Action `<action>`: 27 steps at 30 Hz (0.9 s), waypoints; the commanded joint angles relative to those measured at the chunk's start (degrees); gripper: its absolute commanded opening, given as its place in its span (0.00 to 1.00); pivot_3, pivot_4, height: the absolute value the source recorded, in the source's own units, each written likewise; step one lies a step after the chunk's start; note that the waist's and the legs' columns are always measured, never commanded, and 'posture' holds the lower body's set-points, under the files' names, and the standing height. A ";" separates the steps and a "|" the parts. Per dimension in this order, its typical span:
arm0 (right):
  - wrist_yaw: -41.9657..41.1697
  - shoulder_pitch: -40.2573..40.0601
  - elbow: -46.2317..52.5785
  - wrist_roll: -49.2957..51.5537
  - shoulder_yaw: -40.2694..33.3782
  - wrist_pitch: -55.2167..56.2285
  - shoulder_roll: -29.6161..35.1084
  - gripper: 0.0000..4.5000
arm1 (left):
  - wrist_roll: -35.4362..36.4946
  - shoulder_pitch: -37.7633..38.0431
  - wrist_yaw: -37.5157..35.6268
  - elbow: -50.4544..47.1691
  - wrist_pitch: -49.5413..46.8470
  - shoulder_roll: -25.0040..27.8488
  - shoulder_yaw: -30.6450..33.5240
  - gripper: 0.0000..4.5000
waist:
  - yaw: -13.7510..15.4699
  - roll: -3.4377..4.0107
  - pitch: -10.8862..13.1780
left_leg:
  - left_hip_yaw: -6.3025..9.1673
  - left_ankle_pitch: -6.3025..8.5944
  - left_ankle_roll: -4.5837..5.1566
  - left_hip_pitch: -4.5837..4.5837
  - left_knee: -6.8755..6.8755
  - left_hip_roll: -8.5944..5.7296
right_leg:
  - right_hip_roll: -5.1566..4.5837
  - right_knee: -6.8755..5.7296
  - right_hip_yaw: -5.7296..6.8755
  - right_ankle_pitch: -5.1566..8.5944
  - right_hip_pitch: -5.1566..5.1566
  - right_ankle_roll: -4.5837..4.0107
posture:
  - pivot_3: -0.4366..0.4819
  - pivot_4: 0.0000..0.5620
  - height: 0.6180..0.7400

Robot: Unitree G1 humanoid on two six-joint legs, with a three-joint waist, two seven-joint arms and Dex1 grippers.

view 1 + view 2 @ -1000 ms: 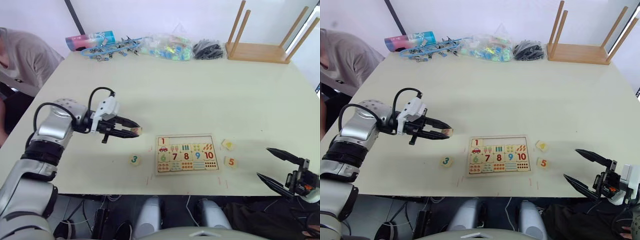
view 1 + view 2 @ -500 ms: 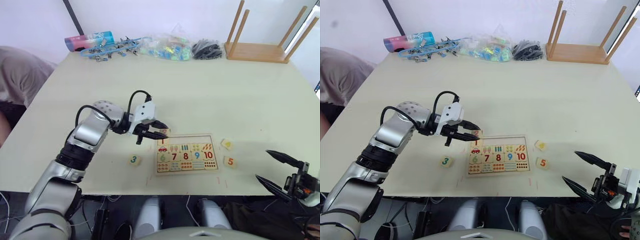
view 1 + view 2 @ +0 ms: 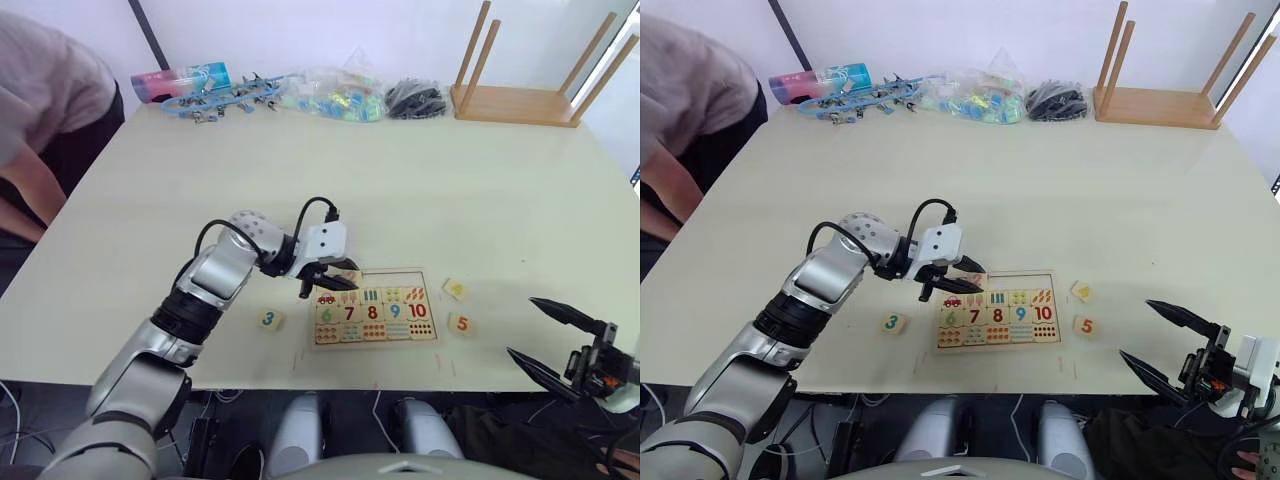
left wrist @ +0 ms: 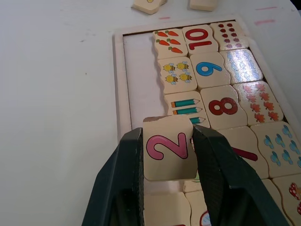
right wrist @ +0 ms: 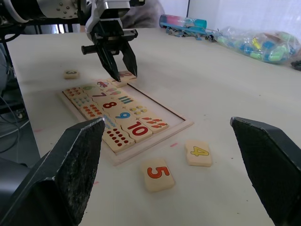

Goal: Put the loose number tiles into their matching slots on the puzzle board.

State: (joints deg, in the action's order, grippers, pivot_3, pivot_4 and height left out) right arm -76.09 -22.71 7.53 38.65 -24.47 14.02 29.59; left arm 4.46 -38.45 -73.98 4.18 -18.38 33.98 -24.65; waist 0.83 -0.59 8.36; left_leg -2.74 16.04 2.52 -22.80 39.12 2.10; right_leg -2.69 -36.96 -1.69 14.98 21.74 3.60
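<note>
- Left wrist view: the 2 tile (image 4: 168, 150) is held between the two black fingers (image 4: 126, 160) of the left gripper (image 3: 336, 284), pinched on its two side edges with the pink digit facing up.
- The tile is carried over the far row of the puzzle board (image 3: 375, 306), just above the bare slots (image 4: 141, 70) that run along that row.
- On the board, the 1 tile (image 3: 952, 286) is seen seated at the left end of the far row; the picture tiles and the numbers 6 to 10 fill the rows nearer the robot.
- The 3 tile (image 3: 268, 319) lies on the counter (image 3: 400, 190) to the left of the board, near its near corner.
- The 4 tile (image 5: 198, 152) and the 5 tile (image 5: 157, 172) lie on the counter just right of the board, apart from each other.
- The right gripper (image 3: 550, 340) is held off the near right edge of the counter, its fingers spread wide and holding nothing.
- The step in hand is judged to be the placing of the 2 tile.
- The next move appears to call for the tile to be squared over the slot just right of the 1, lowered flat into it, and then released.
</note>
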 commanded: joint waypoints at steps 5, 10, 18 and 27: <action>-0.04 0.14 0.93 0.63 -0.62 0.68 0.53 1.00 | -1.47 -1.08 -0.03 1.78 2.10 -0.31 0.51 0.23 | 0.02 0.00 0.00 | 0.01 0.00 0.00 0.00 0.00 0.00 | 0.00 0.00 0.00 0.00 0.00 0.00 | 0.48 0.27 0.98; -0.05 0.28 0.86 0.48 -0.40 0.74 0.35 1.00 | -1.90 -1.01 -0.39 2.96 3.39 -0.55 0.49 0.23 | 0.01 0.00 0.00 | 0.01 0.00 0.00 0.00 0.00 0.00 | 0.00 0.00 0.01 0.00 0.00 0.00 | 0.48 0.27 0.98; -0.12 0.08 0.63 0.37 -0.57 0.98 0.25 1.00 | -2.61 -1.56 -0.67 4.94 4.98 -1.63 0.39 0.23 | 0.01 0.00 0.00 | 0.01 0.00 0.00 0.00 0.00 0.00 | 0.00 0.00 0.00 0.00 0.00 0.00 | 0.48 0.27 0.98; -0.35 -0.30 0.16 0.38 -0.84 1.27 0.22 1.00 | -3.40 -2.51 -0.75 6.87 6.12 -2.25 0.72 0.23 | 0.01 0.00 0.00 | 0.01 0.00 0.00 0.00 0.00 0.00 | 0.00 0.00 0.00 0.00 0.00 0.00 | 0.48 0.27 0.98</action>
State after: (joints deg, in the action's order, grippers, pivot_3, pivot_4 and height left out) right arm -76.05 -22.70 7.37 38.45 -24.47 14.12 29.61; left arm 1.16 -39.86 -74.70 11.85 -13.19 31.88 -24.75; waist 0.84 -0.59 8.36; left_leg -2.73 16.04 2.52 -22.80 39.12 2.10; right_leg -2.70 -36.96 -1.68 14.98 21.74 3.60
